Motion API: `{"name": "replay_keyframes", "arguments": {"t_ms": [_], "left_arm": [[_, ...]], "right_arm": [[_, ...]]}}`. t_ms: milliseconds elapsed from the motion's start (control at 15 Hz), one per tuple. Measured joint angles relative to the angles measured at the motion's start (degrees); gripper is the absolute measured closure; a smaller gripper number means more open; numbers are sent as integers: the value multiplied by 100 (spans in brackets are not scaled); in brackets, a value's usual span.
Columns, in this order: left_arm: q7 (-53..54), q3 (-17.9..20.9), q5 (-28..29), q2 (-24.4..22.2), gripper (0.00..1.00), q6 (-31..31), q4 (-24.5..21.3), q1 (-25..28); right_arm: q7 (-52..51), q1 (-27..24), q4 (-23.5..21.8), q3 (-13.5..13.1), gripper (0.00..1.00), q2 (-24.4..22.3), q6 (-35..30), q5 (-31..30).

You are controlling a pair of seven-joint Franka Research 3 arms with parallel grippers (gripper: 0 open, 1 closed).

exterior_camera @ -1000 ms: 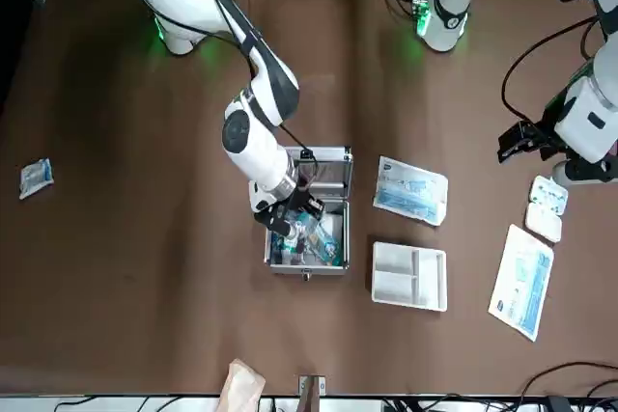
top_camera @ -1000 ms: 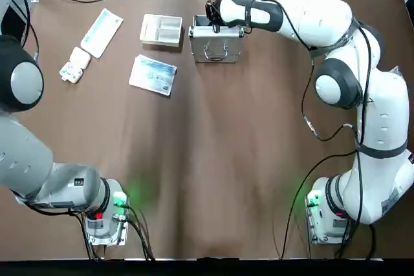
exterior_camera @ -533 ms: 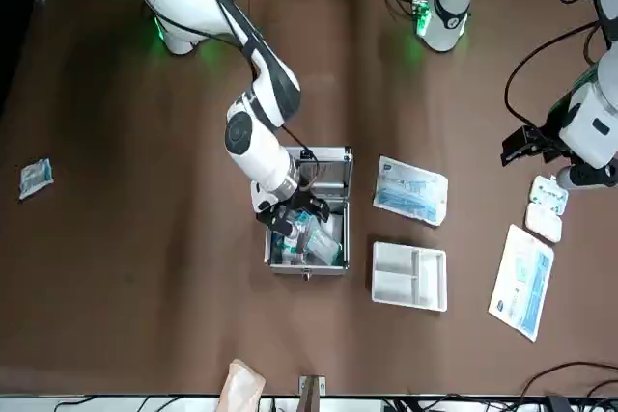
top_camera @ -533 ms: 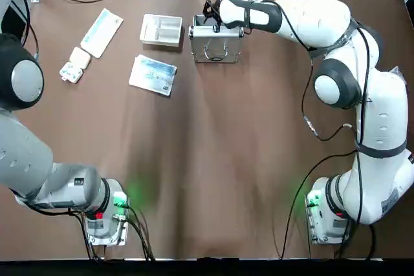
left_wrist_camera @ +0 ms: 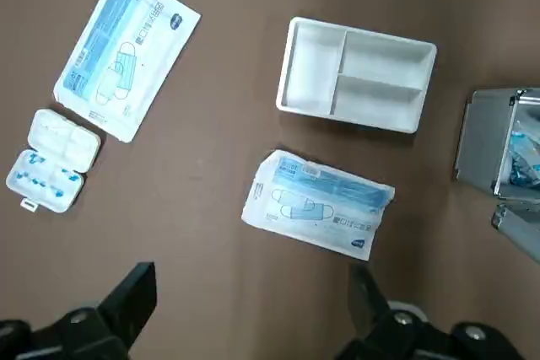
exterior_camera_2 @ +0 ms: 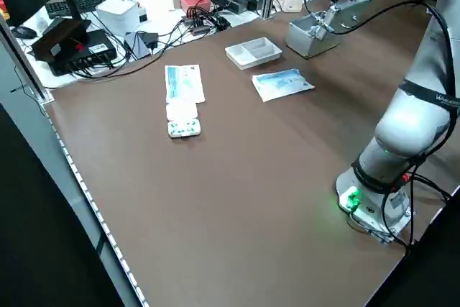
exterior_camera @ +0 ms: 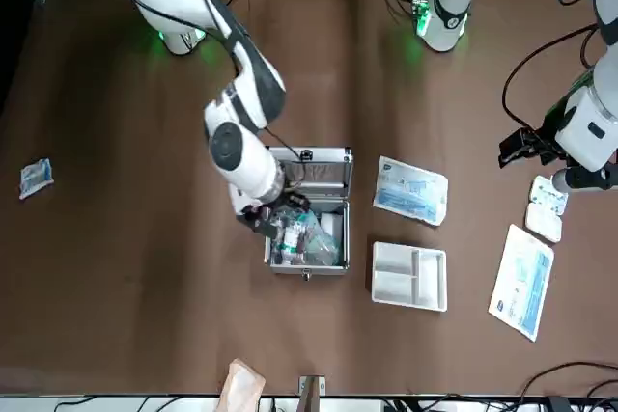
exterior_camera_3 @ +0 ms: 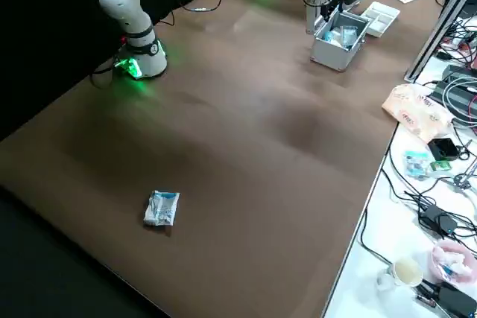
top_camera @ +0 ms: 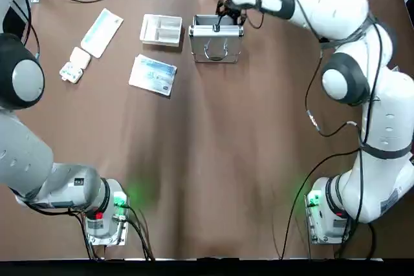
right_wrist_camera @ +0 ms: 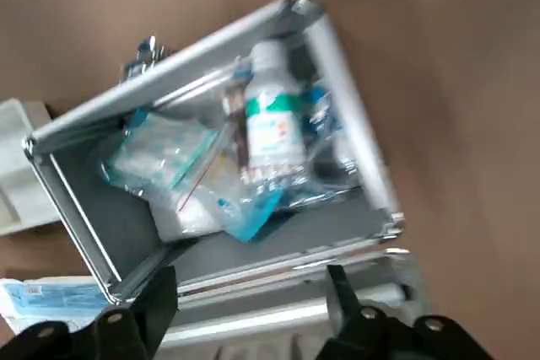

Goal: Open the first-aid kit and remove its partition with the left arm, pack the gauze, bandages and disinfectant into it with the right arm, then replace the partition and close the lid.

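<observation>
The first-aid kit (exterior_camera: 307, 262) stands open at the table's far side, its lid (top_camera: 216, 50) tipped up toward me. Inside lie the disinfectant (right_wrist_camera: 270, 120) bottle and clear packets of gauze and bandages (right_wrist_camera: 160, 158). My right gripper (right_wrist_camera: 253, 314) hovers open and empty just above the kit's right-hand rim (exterior_camera: 275, 214). The partition (top_camera: 161, 30) rests on the table left of the kit. My left gripper (left_wrist_camera: 253, 309) hangs open over the far left of the table (exterior_camera: 512, 145), above the packs, holding nothing.
One flat blue-white pack (top_camera: 153, 74) (top_camera: 102, 31) and a small white pill box (top_camera: 74, 66) lie left of the partition, and another such pack on its near side. One small packet (exterior_camera: 35, 178) sits alone far out on my right. Cables and gear crowd the bench beyond the far edge.
My right gripper has opened above the kit and drifted to my right, leaving the bottle and packets lying inside. The left arm has barely shifted.
</observation>
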Motion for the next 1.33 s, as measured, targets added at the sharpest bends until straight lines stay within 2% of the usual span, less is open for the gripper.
{"name": "replay_keyframes", "arguments": {"t_ms": [133, 400, 600, 933, 1133, 1333], "left_arm": [[0, 5, 0, 29, 0, 63, 0, 22], [0, 13, 5, 80, 0, 124, 0, 30], [0, 13, 6, 83, 0, 141, 1, 30], [1, 3, 28, 82, 0, 224, 1, 21], [3, -15, 107, 73, 0, 281, 4, 1], [3, -31, 143, 34, 0, 287, 4, -29]], "right_arm": [[-33, -238, 8, -2, 16, -282, -231, -34], [-96, -377, 151, -13, 16, -424, -238, -360], [-521, -768, 189, -38, 17, -644, -730, -424], [-1702, -1739, 212, -53, 17, -1064, -2147, -425], [-2599, -2503, 211, -70, 17, -1280, -2891, -435], [-3559, -3348, 95, -81, 17, -1402, -3129, -448]]}}
